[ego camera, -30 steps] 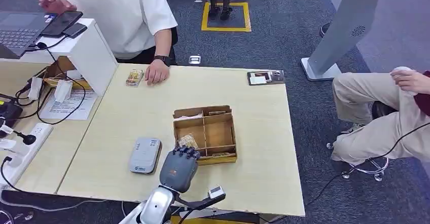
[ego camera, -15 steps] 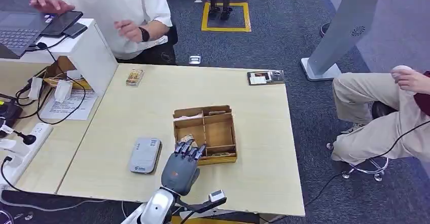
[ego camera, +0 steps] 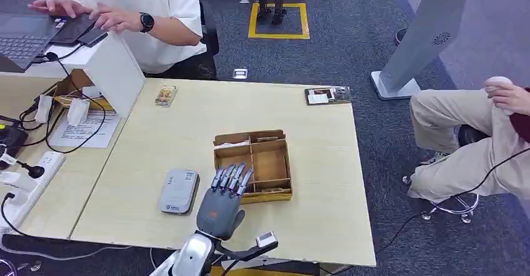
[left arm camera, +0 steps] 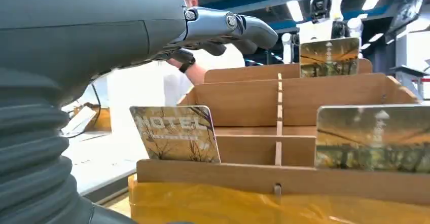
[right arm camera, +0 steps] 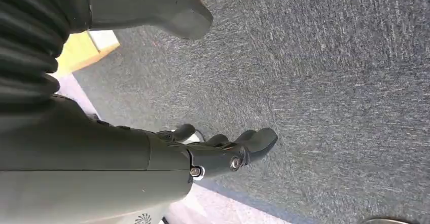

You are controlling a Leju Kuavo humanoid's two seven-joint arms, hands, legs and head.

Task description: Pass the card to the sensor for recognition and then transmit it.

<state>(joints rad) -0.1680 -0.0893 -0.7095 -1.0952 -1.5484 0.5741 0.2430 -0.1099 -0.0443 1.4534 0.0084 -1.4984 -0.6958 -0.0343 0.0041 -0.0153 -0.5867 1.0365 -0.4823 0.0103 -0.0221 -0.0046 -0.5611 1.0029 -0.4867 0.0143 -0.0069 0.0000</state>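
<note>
My left hand (ego camera: 222, 200) hovers at the near-left corner of the wooden divided box (ego camera: 270, 161) on the pale table, fingers spread and straight, holding nothing. In the left wrist view the fingers (left arm camera: 230, 27) reach out above a "MOTEL" card (left arm camera: 175, 133) that stands upright in the box's near compartment, apart from them. Two more cards (left arm camera: 372, 138) stand in other compartments. The grey card sensor (ego camera: 179, 190) lies flat on the table just left of the hand. My right hand (right arm camera: 203, 155) hangs over grey carpet with its fingers loosely apart and nothing in it.
A person in a white shirt sits at the far left, both hands on a phone and laptop atop a white stand (ego camera: 109, 60). A loose card (ego camera: 165, 95) lies near them. A second person's legs (ego camera: 462, 138) are at the right. Cables and a power strip (ego camera: 25, 176) lie at the left.
My left hand's fingers have straightened and spread from a curled pose over the box's near-left compartment. The person's hand has lifted off the table and gone to the phone on the stand.
</note>
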